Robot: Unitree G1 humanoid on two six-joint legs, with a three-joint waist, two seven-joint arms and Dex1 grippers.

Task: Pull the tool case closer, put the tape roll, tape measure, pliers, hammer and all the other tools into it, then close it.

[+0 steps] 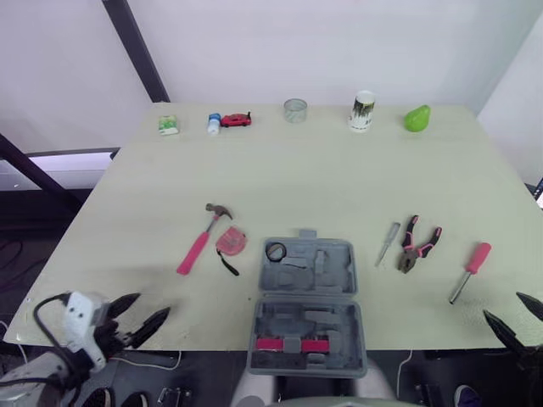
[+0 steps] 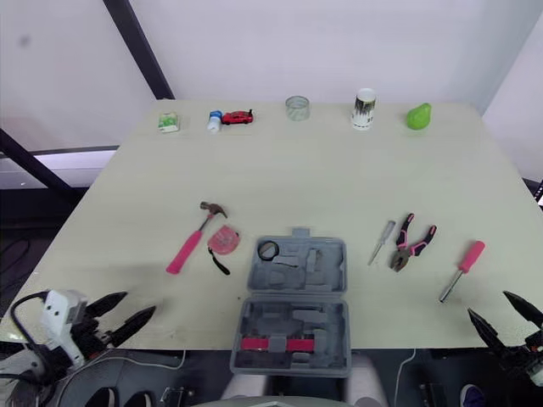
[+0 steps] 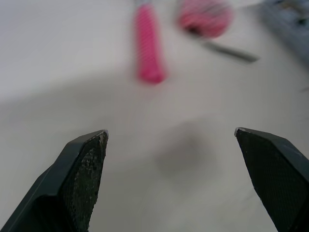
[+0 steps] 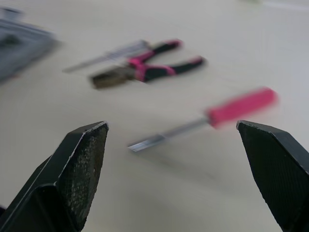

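This looks like a test room or lab. The walls [image 1: 339,42] are bare and white, and a black bar [image 1: 136,47] leans across them. On the big pale tabletop [image 1: 322,178], a hammer [image 1: 197,248], pliers [image 1: 418,246] and other tools lie spread apart by an open case [image 1: 307,309]. A toy car [image 1: 236,119], a glass [image 1: 295,110], a cup [image 1: 362,111] and a green pear [image 1: 417,118] sit in a neat row at the far edge.

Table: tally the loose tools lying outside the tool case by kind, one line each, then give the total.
Hammer: 1
Tape measure: 1
Pliers: 1
Pink-handled screwdriver: 1
Slim silver tool, likely a small screwdriver: 1
Total: 5
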